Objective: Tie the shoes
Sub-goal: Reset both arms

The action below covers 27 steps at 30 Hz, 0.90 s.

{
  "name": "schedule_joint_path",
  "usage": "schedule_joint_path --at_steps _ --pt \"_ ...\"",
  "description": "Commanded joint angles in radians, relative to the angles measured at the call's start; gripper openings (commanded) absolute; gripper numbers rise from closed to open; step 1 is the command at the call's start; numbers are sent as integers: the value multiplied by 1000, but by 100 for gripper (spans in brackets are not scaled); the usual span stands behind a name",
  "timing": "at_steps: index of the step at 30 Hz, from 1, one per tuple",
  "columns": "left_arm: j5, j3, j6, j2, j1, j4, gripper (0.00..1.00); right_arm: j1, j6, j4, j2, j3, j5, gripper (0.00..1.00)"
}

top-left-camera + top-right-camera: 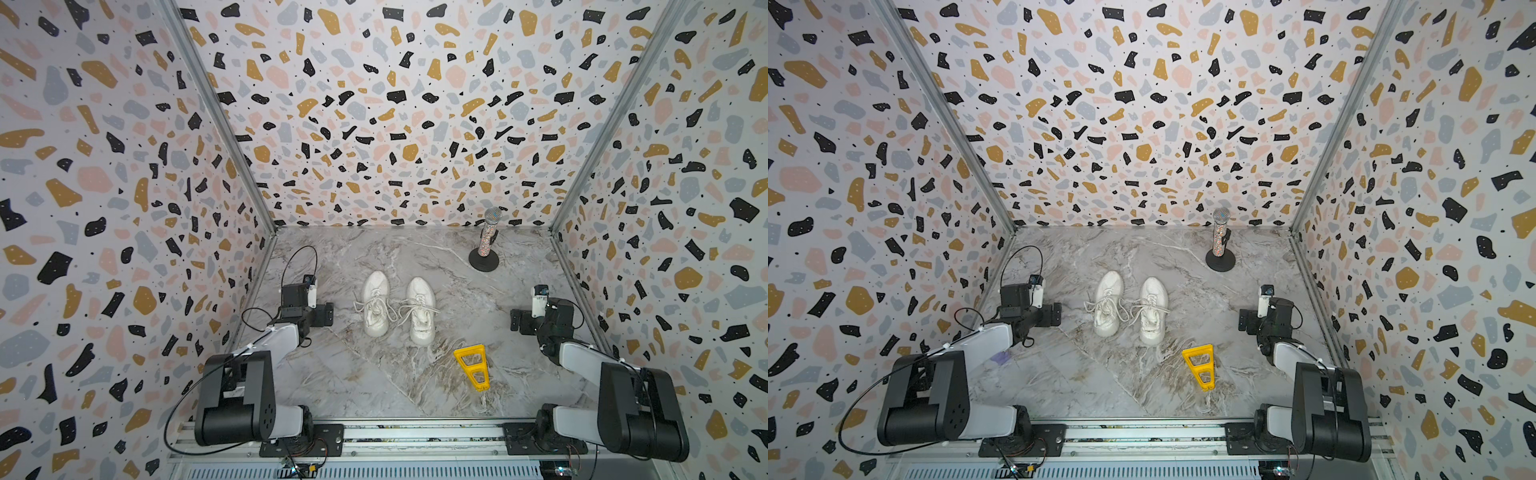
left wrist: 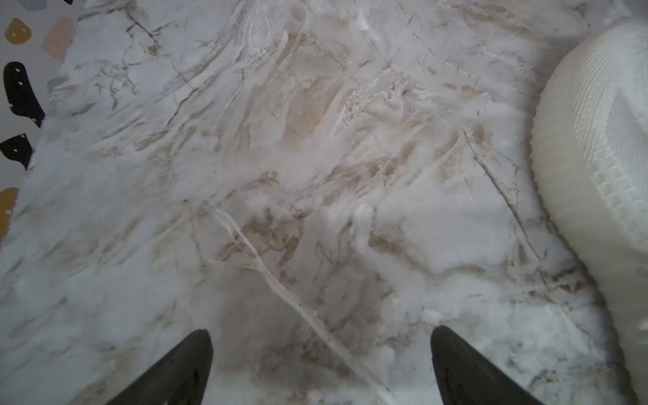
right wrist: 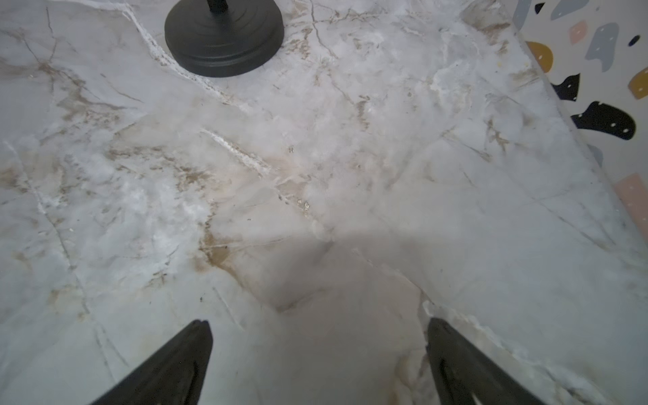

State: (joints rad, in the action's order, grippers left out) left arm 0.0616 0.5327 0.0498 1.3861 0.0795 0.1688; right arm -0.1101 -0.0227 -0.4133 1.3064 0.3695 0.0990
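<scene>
The shoes are two white sneakers standing side by side mid-table, toes pointing away, in both top views: one shoe (image 1: 376, 303) on the left and its mate (image 1: 420, 312) on the right. Their white laces (image 1: 399, 309) spread loosely over the tongues and out to the sides. My left arm (image 1: 303, 309) hovers left of the pair and my right arm (image 1: 544, 316) well to the right. The left gripper (image 2: 321, 331) is open over bare marble, with the side of the left shoe (image 2: 596, 157) nearby. Nothing lies between the fingers of the open right gripper (image 3: 319, 324).
A glittery microphone (image 1: 489, 237) stands on a round black base (image 3: 224, 38) at the back right. A yellow triangular frame (image 1: 471, 366) lies in front of the right shoe. Patterned walls (image 1: 124, 208) close in three sides, and a metal rail (image 1: 415, 436) runs along the front.
</scene>
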Motion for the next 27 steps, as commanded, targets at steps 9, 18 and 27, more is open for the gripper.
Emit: schedule_joint_path --at_steps 9,18,27 --pt "21 -137 -40 -11 -92 500 100 11 43 -210 8 7 41 100" --pt "-65 -202 -37 30 -127 632 100 55 18 -525 211 -44 25 100" --pt "-71 -201 -36 24 -129 623 100 85 35 -469 204 -17 -21 100"
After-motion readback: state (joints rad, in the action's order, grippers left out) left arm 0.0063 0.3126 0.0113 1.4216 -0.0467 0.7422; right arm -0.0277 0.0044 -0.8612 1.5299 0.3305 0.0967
